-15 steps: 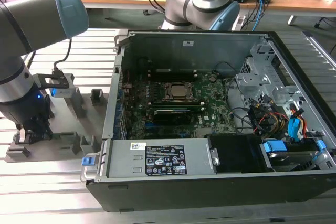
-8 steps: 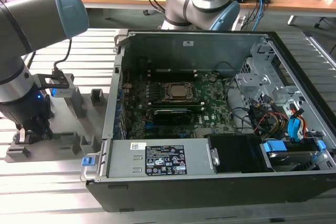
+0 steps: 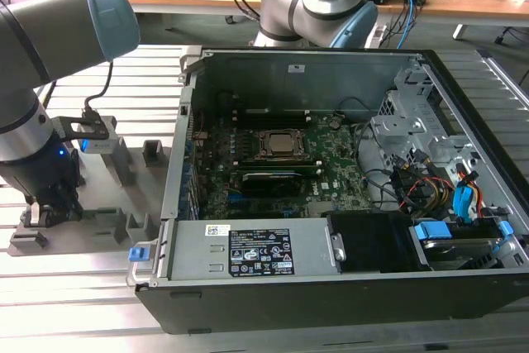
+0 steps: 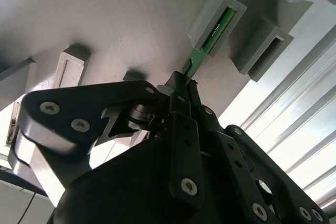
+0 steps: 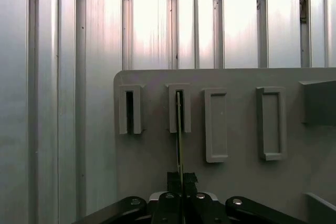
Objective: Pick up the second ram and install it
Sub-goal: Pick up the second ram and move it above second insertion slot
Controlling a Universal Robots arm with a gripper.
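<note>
Green second ram [image 4: 214,34] clamped edge-on within the hand [image 4: 181,88].

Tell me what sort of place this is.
Probably a robotics lab set up for computer assembly: an open black desktop computer case with a green motherboard lies on a slotted aluminium table, and the arm's gripper is shut on a thin green ram stick slotted in a grey plastic fixture plate.

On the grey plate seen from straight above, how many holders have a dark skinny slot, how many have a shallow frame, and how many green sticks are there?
In the first wrist view:
Dark-slot holders: 2
Shallow-frame holders: 2
Green ram stick: 1
Total: 5
</note>
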